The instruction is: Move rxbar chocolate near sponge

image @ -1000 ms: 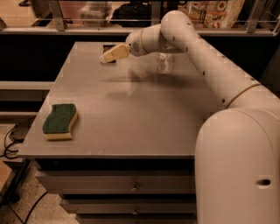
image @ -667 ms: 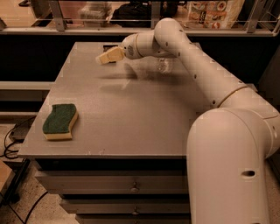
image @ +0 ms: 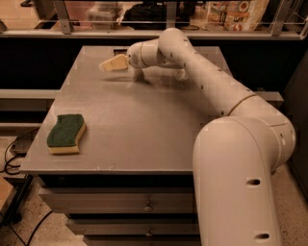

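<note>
The sponge [image: 66,133], dark green on top with a pale yellow base, lies near the table's front left corner. My gripper [image: 112,64] hovers over the far part of the grey table [image: 144,125], pointing left, far from the sponge. A small dark flat thing [image: 120,50] lies at the table's far edge just behind the gripper; it looks like the rxbar chocolate, partly hidden by the wrist.
A clear plastic bottle [image: 181,74] lies on the far table, mostly hidden behind my arm. My arm's large white base [image: 240,178] fills the right foreground. Drawers [image: 120,202] sit under the table. A shelf rail with packages [image: 231,12] runs behind.
My gripper has swung a little to the left over the far part of the table. The sponge has not moved.
</note>
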`<state>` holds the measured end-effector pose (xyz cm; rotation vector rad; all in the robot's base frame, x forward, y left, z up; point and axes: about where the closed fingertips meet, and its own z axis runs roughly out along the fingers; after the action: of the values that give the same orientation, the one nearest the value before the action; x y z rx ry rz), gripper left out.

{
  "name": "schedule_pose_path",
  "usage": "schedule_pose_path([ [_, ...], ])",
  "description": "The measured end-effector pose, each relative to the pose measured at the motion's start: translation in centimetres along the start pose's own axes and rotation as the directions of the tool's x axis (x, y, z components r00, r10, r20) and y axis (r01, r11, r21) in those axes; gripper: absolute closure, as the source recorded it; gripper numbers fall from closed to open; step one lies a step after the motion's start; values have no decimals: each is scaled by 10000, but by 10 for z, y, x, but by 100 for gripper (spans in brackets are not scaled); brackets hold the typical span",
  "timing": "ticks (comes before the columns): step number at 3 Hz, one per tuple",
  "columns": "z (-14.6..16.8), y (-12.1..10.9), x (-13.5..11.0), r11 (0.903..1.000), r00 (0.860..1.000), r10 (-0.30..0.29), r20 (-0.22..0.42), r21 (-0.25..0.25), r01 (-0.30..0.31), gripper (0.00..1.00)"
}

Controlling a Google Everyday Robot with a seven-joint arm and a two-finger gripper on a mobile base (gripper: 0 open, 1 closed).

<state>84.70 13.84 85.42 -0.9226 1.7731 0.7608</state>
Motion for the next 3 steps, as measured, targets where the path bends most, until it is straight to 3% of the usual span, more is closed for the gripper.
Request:
schedule_pose_path([
  [1, 21, -5, 9, 9997, 9997, 111, -230, 214, -106, 1],
  [2, 28, -8, 13, 9992, 9992, 208, -341, 353, -196, 20],
  [3, 28, -8, 11, 9991, 9992, 213, -345, 361, -201, 52],
])
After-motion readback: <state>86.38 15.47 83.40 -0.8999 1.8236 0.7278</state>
